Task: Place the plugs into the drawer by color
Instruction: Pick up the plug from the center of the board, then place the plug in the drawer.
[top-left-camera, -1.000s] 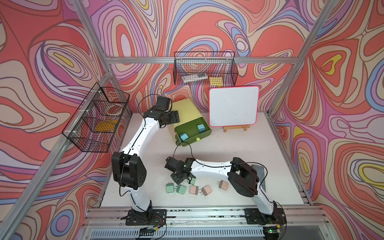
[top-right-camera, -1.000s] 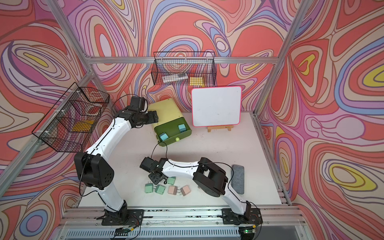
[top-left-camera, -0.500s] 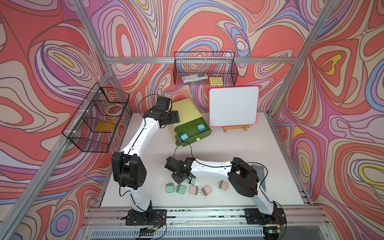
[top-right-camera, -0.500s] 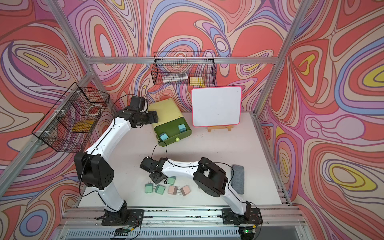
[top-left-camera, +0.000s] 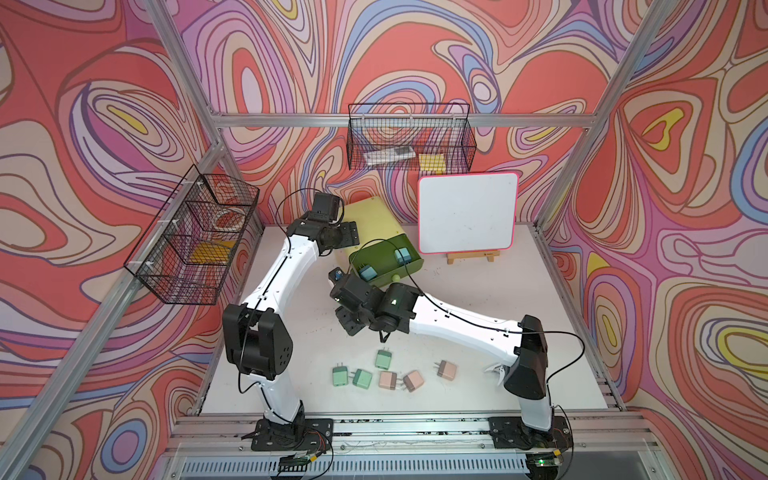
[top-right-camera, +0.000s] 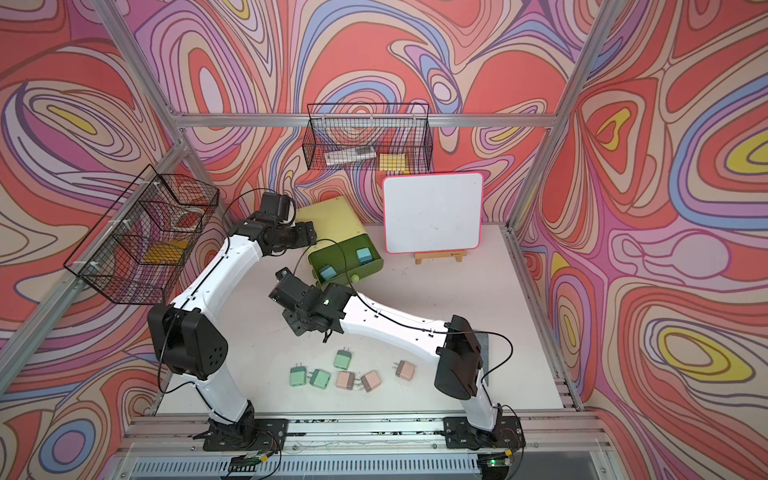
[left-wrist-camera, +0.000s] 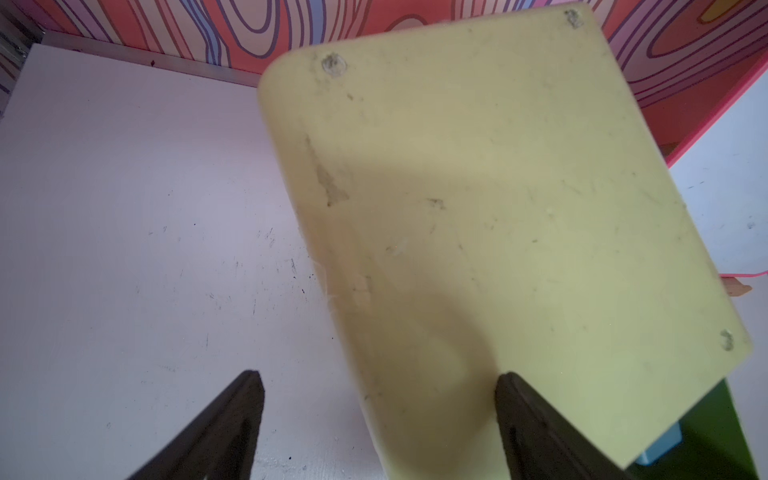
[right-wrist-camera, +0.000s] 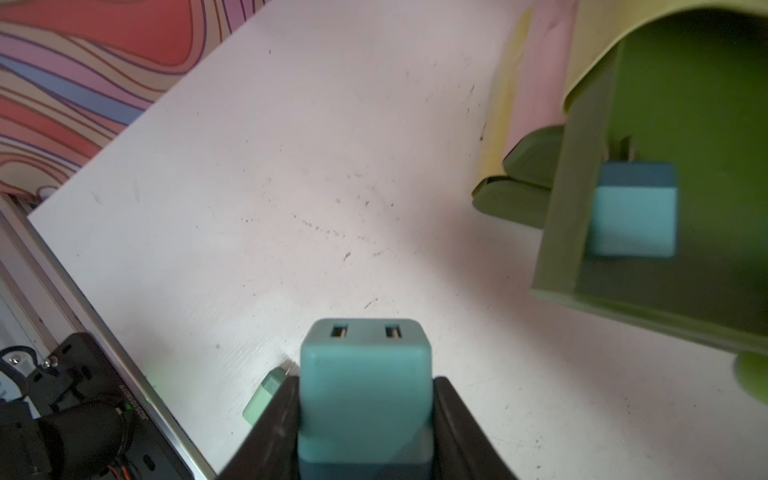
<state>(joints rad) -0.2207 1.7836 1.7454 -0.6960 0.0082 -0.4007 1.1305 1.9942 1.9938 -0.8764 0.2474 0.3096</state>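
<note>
The right gripper (right-wrist-camera: 365, 384) is holding a teal-blue plug (right-wrist-camera: 365, 374). Its two dark fingers are pressing on the two sides of the plug, and the face with two small slots is visible to the wrist camera. In a top view this gripper (top-left-camera: 337, 277) is hanging above the white surface (top-left-camera: 478, 291), just beside the open drawer (top-left-camera: 386, 262), on the side of the left arm.

The open drawer is sticking out of the front of the lime-yellow chest (top-left-camera: 374, 216), which is standing at the back of the surface. Two more teal-blue plugs are lying inside it, one near the front wall (top-left-camera: 368, 272) and one deeper in (top-left-camera: 401, 255).

The left gripper (left-wrist-camera: 379, 374) is hovering at the top of the chest. Its fingers are standing apart, one above the yellow top and one above the bare surface, and they are not clamping anything. Whether a finger is touching the chest, I cannot tell.

Six plugs are lying on the surface near the front edge, between the two arm bases. Two mint green plugs (top-left-camera: 340, 376) (top-left-camera: 362, 378) are lying just beside each other, and a third green one (top-left-camera: 383, 358) is lying a little behind them. Two pinkish-beige plugs (top-left-camera: 388, 379) (top-left-camera: 413, 380) are lying side by side, and a third one (top-left-camera: 446, 369) is lying apart, nearer to the right arm.

A white board (top-left-camera: 467, 212) is leaning on a small wooden easel beside the chest.
</note>
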